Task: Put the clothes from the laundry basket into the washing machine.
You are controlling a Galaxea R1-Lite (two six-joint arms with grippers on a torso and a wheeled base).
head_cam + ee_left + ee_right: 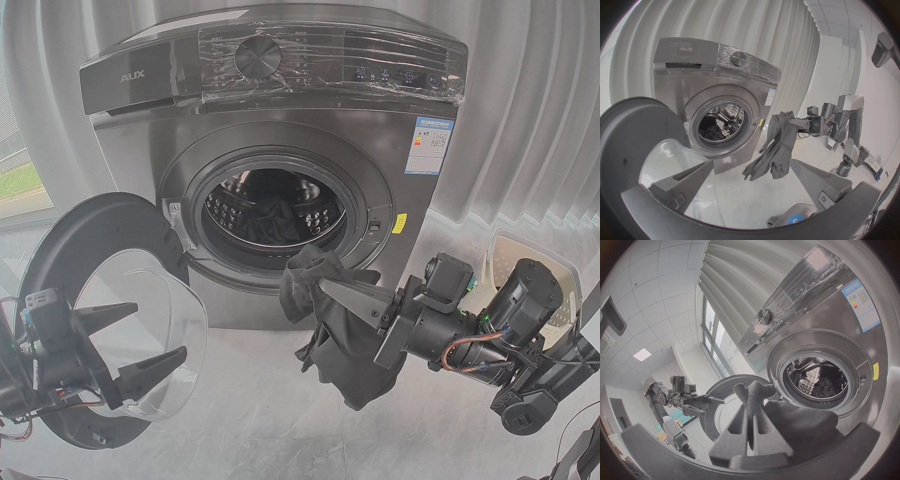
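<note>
While the right gripper (324, 286) pinches a dark garment (344, 356) just in front of the washing machine (387, 144), the left gripper (160, 330) sits by the open door (87, 237), jaws spread. Left wrist view: dark garment (778, 150) dangles near the washing machine. Right wrist view: jaws clamped on it, another dark piece (823, 387) inside the drum (803, 385).

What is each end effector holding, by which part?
The right end effector pinches a dark garment by its bunched upper end; the left end effector holds nothing.

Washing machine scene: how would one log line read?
right pincer: shut on dark garment | left pincer: open | washing machine door: open
</note>
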